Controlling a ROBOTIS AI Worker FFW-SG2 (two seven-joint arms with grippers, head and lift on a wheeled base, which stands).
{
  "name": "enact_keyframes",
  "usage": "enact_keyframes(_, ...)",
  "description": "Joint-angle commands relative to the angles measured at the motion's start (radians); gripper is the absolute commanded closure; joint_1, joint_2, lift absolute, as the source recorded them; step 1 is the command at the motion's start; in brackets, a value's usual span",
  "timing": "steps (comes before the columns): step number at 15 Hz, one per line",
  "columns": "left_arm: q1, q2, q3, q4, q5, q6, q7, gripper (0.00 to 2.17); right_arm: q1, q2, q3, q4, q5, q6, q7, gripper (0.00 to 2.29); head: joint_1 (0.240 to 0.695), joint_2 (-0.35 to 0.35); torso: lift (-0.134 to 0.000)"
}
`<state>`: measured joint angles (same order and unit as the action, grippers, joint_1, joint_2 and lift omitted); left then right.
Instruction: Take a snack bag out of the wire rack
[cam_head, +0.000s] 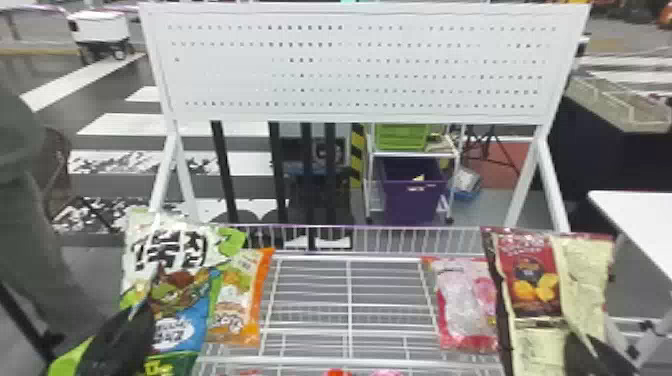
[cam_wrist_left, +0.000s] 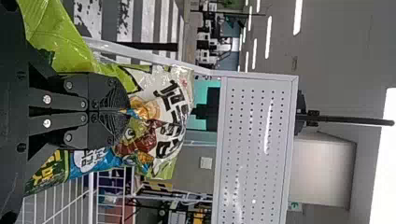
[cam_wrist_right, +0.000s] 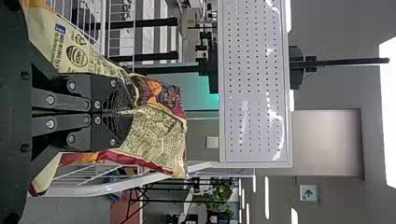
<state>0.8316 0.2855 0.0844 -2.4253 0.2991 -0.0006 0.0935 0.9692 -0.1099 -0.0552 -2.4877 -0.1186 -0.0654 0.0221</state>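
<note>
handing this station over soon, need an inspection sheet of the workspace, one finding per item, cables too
surface: white wire rack, bare wires between the bags at its two sides
job's things: white-and-green snack bag and orange bag at left; pink bag and red-and-cream bag at right
clutter: small red item at the near edge, too cut off to identify
pincers: left shut on the white-and-green bag, right shut on the red-and-cream one
cables: nothing seen
surroundings: white pegboard and purple bin beyond the rack, white table to the right
</note>
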Motion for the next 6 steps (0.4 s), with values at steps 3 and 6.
enact_keyframes(3, 0.004, 0.0, 0.0, -0.006, 0.0, 0.0, 0.0, 2.11, 0.002, 0.001, 0.0, 0.001, 0.0, 0.0, 0.004, 2.19, 0.499, 0.0, 0.0)
enact_keyframes(6, 0.006, 0.0, 0.0, -0.008, 0.0, 0.0, 0.0, 2.11, 0.003, 0.002, 0.0, 0.001, 0.002, 0.0, 0.007, 2.19, 0.499, 0.0, 0.0)
